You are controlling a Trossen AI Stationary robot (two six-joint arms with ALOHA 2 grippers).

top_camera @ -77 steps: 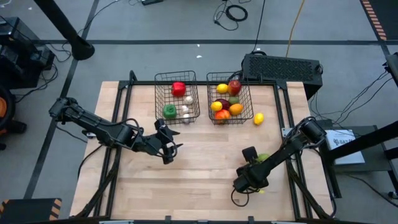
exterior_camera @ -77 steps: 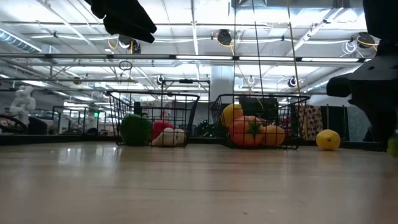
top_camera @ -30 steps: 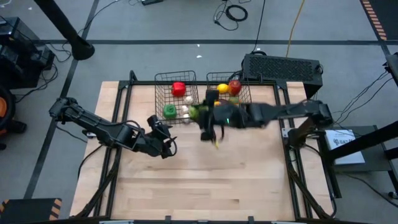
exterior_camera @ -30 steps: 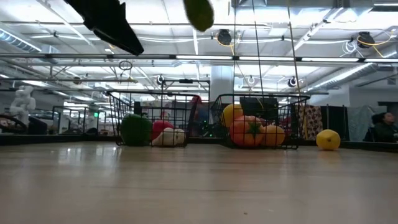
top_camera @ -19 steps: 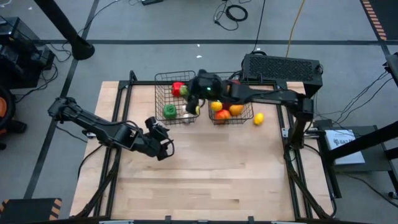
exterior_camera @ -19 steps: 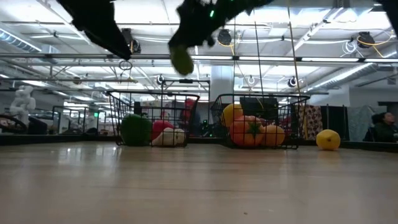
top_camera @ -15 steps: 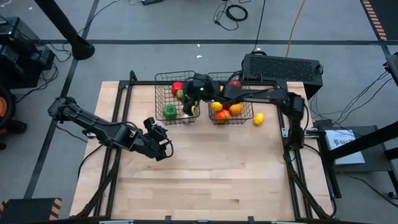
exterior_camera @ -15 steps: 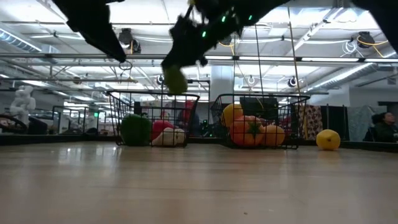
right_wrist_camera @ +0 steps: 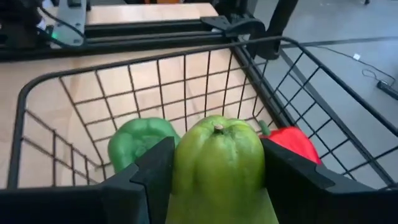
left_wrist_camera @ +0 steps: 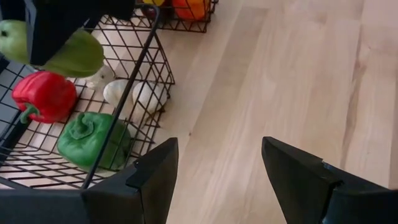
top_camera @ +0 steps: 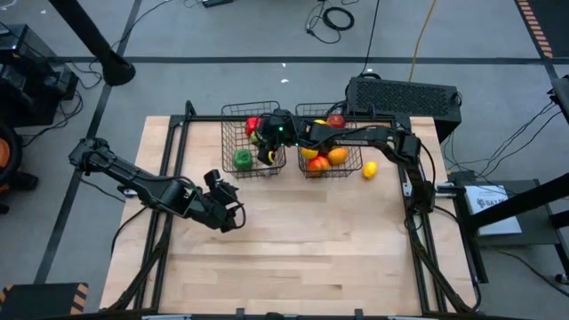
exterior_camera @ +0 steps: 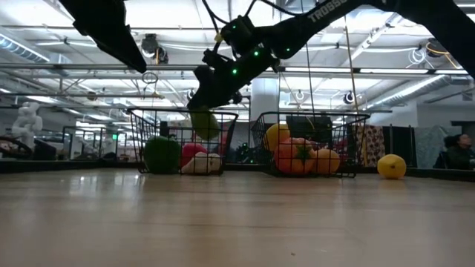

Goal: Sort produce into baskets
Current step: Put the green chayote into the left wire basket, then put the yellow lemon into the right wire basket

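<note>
We see the right gripper point(right_wrist_camera: 214, 180) clamping a smooth, seemingly waxy green fruit point(right_wrist_camera: 217, 158) over the wire-mesh basket point(right_wrist_camera: 37, 93); left gripper point(left_wrist_camera: 214, 171) fingers apart

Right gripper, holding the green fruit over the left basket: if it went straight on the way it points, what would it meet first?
Probably the green pepper lying in the left basket, though depth is unclear; the right gripper holds the green fruit above it.

2 black jointed arms w/ boxy dark fingers point(left_wrist_camera: 298, 180), green LEDs, white TROSSEN lettering, black cables.
</note>
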